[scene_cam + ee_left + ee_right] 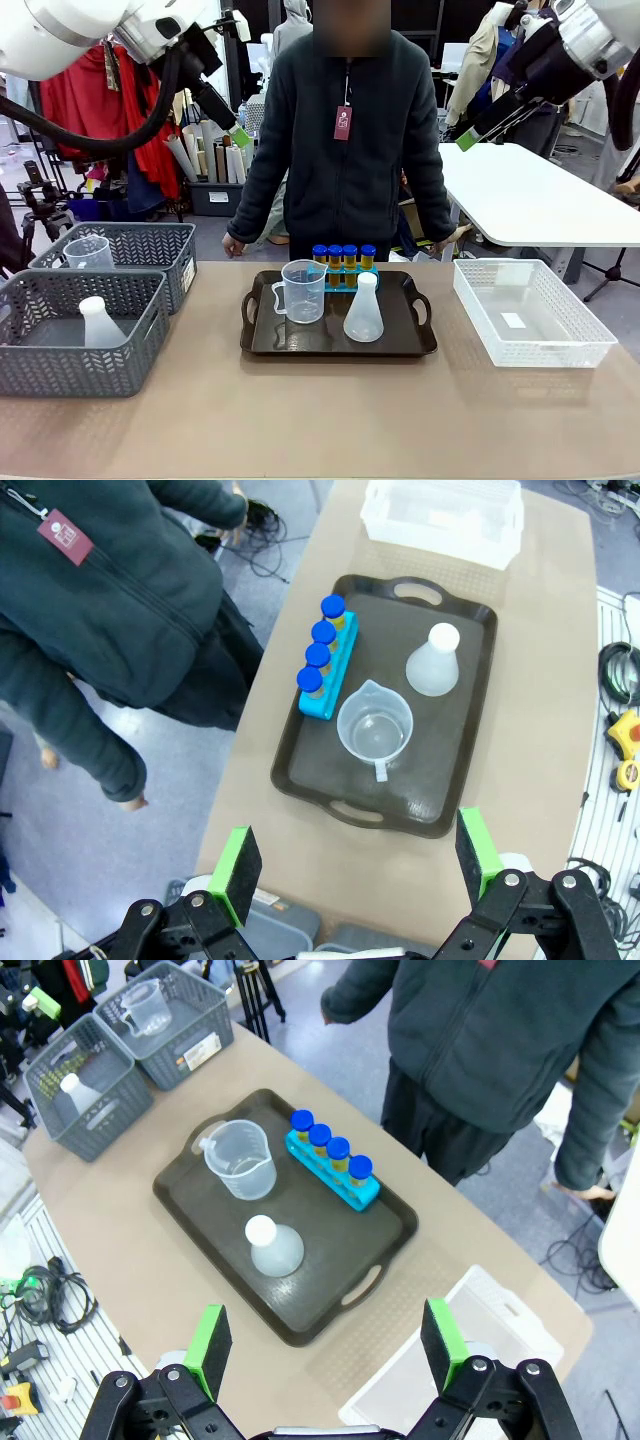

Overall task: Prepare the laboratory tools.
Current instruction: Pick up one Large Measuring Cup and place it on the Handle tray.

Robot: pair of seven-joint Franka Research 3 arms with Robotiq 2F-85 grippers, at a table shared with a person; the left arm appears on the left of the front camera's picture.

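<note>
Front view: tubes (341, 256), jug (302, 291) and flask (364, 311) stand together on the tray (262, 341). Both the left gripper (355, 868) and right gripper (325, 1345) hang above, fingers apart, holding nothing.

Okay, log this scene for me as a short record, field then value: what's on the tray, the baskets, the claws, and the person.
tray: dark, two handles, mid-table
on tray: measuring jug, conical flask, four blue-capped yellow tubes in a blue rack
grey baskets: robot's left side; one holds a flask, the other a jug
white basket: robot's right side
left claw: open, high above the table
right claw: open, high above the table
person: standing at the far edge
</note>
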